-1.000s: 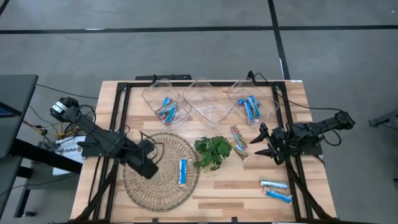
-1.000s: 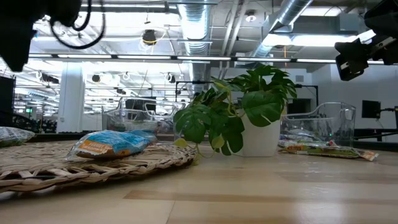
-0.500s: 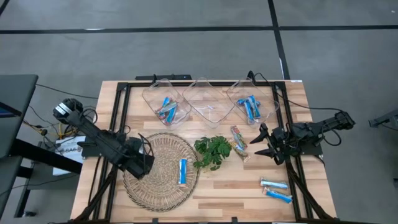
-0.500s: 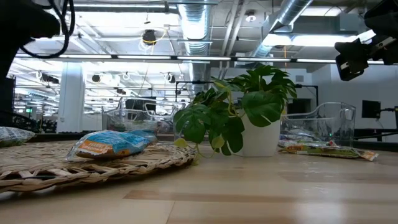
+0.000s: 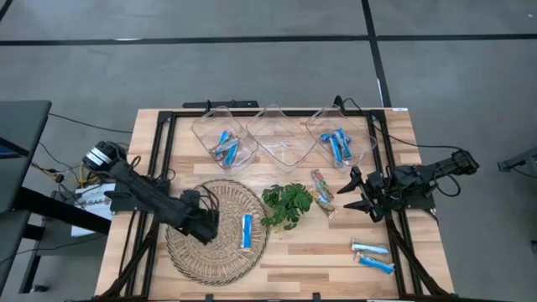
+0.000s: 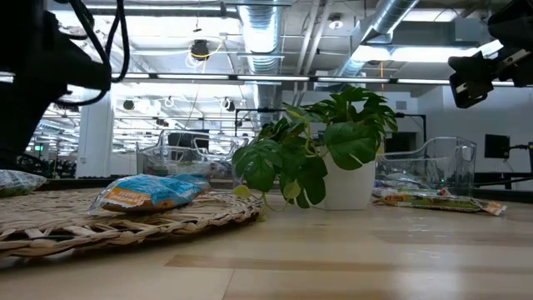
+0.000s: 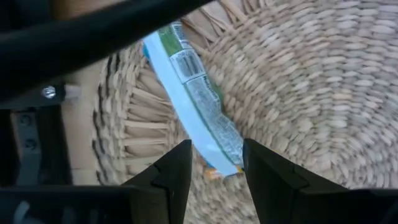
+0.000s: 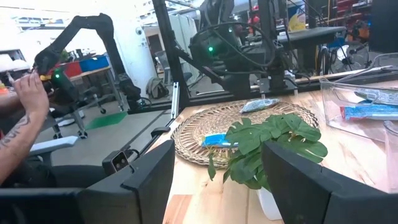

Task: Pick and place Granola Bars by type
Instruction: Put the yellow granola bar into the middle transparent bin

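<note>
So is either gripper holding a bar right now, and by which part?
Neither holds anything. The left gripper hangs open over the woven mat, its fingers straddling one end of a blue bar. The right gripper waits open and empty.

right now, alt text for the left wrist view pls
The left gripper hangs open just above a blue and white bar lying on a woven mat, its two dark fingers on either side of the bar's near end. Bare wood and a black frame rail show past the mat's edge.
</note>
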`<action>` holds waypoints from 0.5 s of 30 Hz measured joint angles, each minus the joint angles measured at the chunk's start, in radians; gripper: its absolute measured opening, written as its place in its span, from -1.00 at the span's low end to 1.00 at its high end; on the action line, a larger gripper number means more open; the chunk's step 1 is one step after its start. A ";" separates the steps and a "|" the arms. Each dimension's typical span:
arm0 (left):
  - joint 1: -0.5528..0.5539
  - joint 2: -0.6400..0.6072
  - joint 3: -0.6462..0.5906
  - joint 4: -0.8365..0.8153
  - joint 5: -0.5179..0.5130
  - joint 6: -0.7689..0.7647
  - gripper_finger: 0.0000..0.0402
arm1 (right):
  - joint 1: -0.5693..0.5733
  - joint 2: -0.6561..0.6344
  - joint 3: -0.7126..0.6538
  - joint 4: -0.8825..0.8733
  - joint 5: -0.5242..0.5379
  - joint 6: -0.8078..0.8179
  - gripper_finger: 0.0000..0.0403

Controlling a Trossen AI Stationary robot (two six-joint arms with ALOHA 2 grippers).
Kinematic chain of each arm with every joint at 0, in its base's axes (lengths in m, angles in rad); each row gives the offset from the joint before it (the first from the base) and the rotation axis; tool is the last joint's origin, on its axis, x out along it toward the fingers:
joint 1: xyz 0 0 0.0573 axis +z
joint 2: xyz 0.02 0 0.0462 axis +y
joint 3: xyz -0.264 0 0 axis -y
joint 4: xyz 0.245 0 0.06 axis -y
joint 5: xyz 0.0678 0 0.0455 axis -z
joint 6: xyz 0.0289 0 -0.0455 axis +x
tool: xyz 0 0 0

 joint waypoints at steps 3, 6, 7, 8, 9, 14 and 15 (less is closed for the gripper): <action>0.020 0.004 -0.028 0.055 0.024 0.001 -0.32 | 0.000 0.000 0.000 0.000 0.000 0.000 0.15; 0.030 0.000 -0.101 0.146 0.074 -0.007 -0.32 | 0.000 0.000 0.000 0.000 0.000 0.000 0.15; 0.032 -0.006 -0.126 0.187 0.085 -0.006 -0.32 | 0.000 0.000 0.000 0.000 0.000 0.000 0.15; 0.036 -0.010 -0.149 0.224 0.092 -0.005 -0.32 | 0.000 0.000 0.000 0.000 0.000 0.000 0.15; 0.039 -0.015 -0.166 0.254 0.093 -0.004 -0.32 | 0.000 0.000 0.000 0.000 0.000 0.000 0.15; 0.059 -0.041 -0.201 0.287 0.072 -0.007 -0.32 | 0.000 0.000 0.000 0.000 0.000 0.000 0.15; 0.064 -0.048 -0.205 0.286 0.066 -0.007 -0.32 | 0.000 0.000 0.000 0.000 0.000 0.000 0.15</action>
